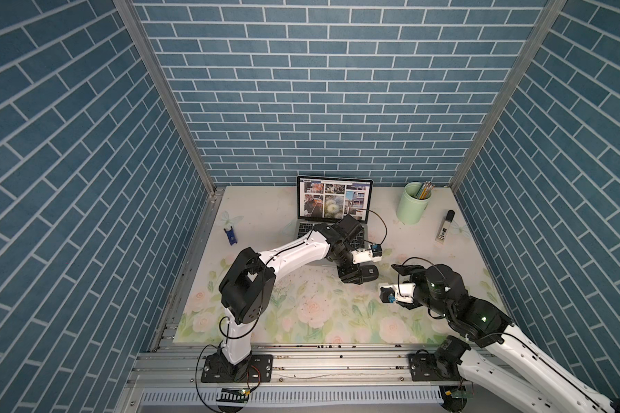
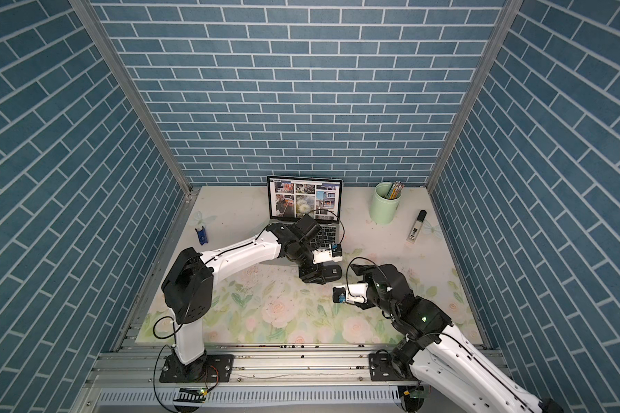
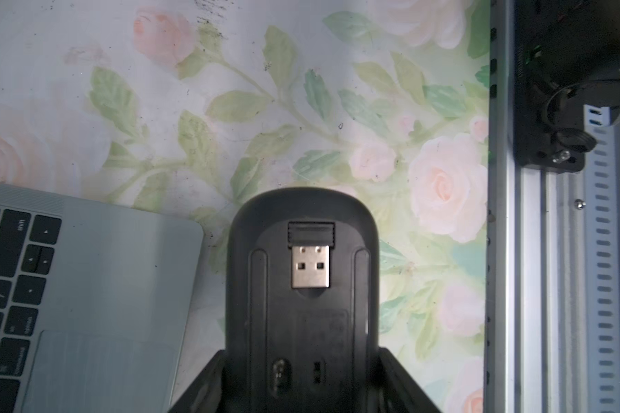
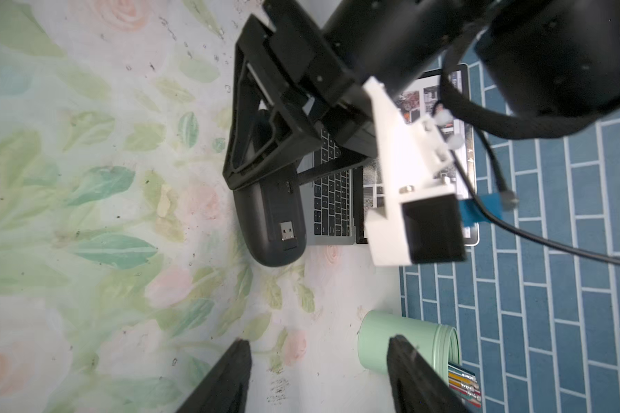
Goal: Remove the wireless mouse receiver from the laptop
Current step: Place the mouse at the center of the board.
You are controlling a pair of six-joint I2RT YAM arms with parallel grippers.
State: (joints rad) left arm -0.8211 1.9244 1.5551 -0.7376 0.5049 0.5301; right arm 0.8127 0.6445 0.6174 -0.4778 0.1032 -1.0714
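Left tool (image 3: 303, 357) holds mouse (image 3: 303, 321), receiver (image 3: 310, 266) seemingly slotted in

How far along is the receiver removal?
Done: the receiver is out of the laptop, seated in the underside slot of the mouse. In hand: the left gripper grips that mouse; the right gripper is open, empty. Left: probably handing the mouse to the right gripper.

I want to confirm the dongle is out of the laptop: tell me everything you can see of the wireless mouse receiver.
The wireless mouse receiver is a short silver metal USB plug with square holes and a small ribbed black cap. It lies flat in a recess on the underside of the black mouse, held by the left gripper in its jaws, beside the laptop. It is not plugged into the laptop.
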